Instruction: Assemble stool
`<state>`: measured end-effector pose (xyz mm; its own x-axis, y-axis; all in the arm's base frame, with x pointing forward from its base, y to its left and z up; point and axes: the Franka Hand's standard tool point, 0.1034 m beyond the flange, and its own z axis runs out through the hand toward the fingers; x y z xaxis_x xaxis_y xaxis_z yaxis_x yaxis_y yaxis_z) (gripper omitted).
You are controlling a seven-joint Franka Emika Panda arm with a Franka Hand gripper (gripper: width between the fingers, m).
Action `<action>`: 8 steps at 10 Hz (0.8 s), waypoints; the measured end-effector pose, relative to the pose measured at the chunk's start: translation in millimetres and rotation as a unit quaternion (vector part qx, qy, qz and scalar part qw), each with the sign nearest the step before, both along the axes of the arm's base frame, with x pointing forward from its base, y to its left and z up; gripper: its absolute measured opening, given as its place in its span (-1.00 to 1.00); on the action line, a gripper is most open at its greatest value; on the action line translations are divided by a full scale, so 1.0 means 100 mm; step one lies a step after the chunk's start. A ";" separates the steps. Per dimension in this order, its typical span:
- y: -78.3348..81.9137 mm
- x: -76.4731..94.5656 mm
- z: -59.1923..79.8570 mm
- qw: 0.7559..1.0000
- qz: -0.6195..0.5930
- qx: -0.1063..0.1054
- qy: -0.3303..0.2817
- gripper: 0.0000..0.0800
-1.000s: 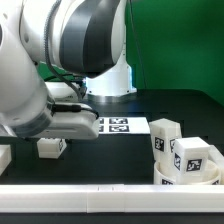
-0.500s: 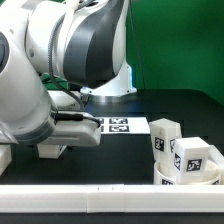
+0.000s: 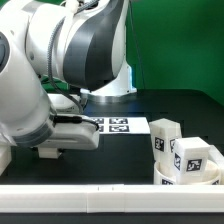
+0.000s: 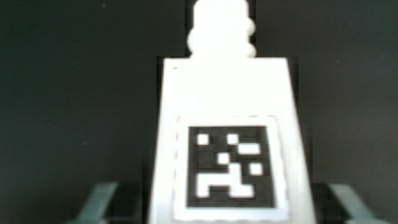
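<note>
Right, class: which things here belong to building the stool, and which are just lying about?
Stool job: leg in the end effector; seat; two more legs.
Lying about: marker board; plain white bar.

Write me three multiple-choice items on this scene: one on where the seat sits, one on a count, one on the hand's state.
1. Where is the seat in the exterior view?
A) at that view's far left
B) at that view's lower right
C) at top centre

2. How many tags show on the leg in the wrist view?
A) one
B) three
C) none

3. What state is the hand in?
A) wide open and empty
B) out of sight in every view
C) shut on the leg

Answers:
1 B: its round rim lies at the exterior view's lower right.
2 A: a single black-and-white tag faces the camera.
3 C: its fingers flank the leg closely on both sides.
</note>
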<state>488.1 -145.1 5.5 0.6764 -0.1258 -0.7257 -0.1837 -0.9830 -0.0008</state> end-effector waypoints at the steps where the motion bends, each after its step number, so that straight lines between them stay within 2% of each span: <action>1: 0.00 0.00 0.00 1.000 0.000 0.000 0.000 -0.16; 2: 0.00 0.01 0.01 1.000 0.000 0.000 -0.001 -0.16; 3: 0.03 0.06 0.08 1.000 0.004 0.000 -0.005 -0.16; 5: 0.32 0.27 0.49 1.000 0.011 -0.012 -0.016 -0.16; 7: 0.78 0.57 1.02 0.999 -0.017 -0.045 -0.017 -0.16; 8: 0.91 0.66 1.15 0.998 -0.031 -0.061 -0.016 -0.16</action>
